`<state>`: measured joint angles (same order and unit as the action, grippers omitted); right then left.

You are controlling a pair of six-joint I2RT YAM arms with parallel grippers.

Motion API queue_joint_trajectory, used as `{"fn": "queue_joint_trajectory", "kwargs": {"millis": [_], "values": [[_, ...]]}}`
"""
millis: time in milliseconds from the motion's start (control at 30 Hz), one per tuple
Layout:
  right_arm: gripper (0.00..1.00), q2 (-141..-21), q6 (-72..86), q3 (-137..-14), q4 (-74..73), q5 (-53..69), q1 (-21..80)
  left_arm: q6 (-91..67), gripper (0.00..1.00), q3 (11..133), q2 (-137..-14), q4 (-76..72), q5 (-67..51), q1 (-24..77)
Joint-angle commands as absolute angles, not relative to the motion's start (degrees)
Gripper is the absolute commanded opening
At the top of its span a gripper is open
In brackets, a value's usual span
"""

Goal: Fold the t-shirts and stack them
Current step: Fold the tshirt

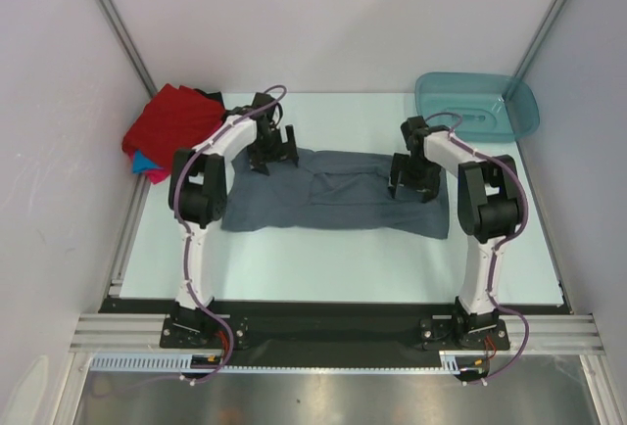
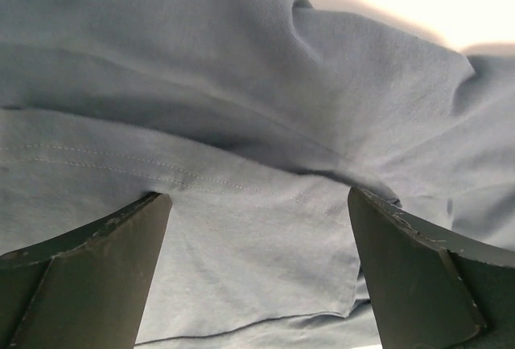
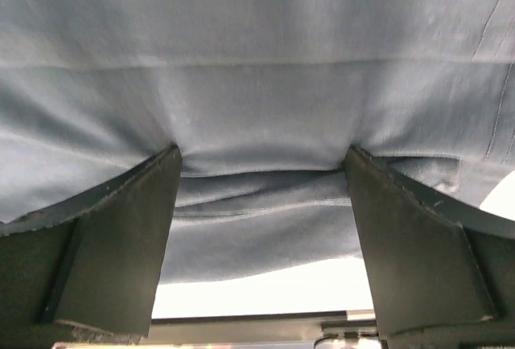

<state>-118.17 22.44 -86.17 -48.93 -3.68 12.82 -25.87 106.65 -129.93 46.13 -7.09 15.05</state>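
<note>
A slate grey-blue t-shirt point(image 1: 333, 195) lies partly folded in a long strip across the middle of the table. My left gripper point(image 1: 273, 149) hovers open over the shirt's far left edge; in the left wrist view the cloth point(image 2: 241, 84) fills the picture and the left gripper point(image 2: 257, 195) has a folded layer with a stitched hem between its wide-apart fingers point(image 2: 96, 268). My right gripper point(image 1: 413, 182) stands open on the shirt's right part. Its fingertips point(image 3: 161, 180) press into the shirt point(image 3: 257, 67), with a folded hem across the right gripper's point(image 3: 264, 154) gap. Red point(image 1: 174, 119), bright blue point(image 1: 145, 162), pink and black t-shirts lie heaped at the back left.
A teal plastic tub point(image 1: 478, 107) stands at the back right corner. White walls and metal frame posts close in the table on three sides. The arms' bases sit on the black rail point(image 1: 333, 327) at the near edge.
</note>
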Motion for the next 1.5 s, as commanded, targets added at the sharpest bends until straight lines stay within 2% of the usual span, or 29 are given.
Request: {"fn": "queue_joint_trajectory", "kwargs": {"millis": [0,233,500,800,1067,1233,1467], "values": [[0.88,-118.3,24.7,-76.1,-57.7,-2.5,14.8,-21.4,1.0,109.9,-131.9,46.7,-3.5,14.9],[0.88,-110.0,29.1,-61.9,-55.9,-0.5,19.2,-19.4,1.0,116.7,-134.9,48.6,-4.1,14.9],[0.89,-104.0,34.4,-57.1,-58.3,3.3,32.2,-20.8,1.0,132.6,-143.8,53.0,-7.5,17.3],[0.91,-104.4,37.4,-63.4,-63.3,3.9,45.7,-20.8,1.0,136.7,-148.0,49.2,-16.6,24.3],[0.92,-107.5,34.2,-69.7,-66.3,3.3,52.3,-21.9,1.0,139.7,-149.2,43.0,-24.3,28.5],[0.92,-108.5,32.3,-73.3,-67.2,1.1,53.6,-24.2,0.99,146.5,-151.3,38.3,-27.3,29.1],[0.96,-108.3,31.5,-81.6,-73.1,-8.2,50.5,-24.3,1.0,142.7,-146.9,34.6,-27.5,28.4]]}}
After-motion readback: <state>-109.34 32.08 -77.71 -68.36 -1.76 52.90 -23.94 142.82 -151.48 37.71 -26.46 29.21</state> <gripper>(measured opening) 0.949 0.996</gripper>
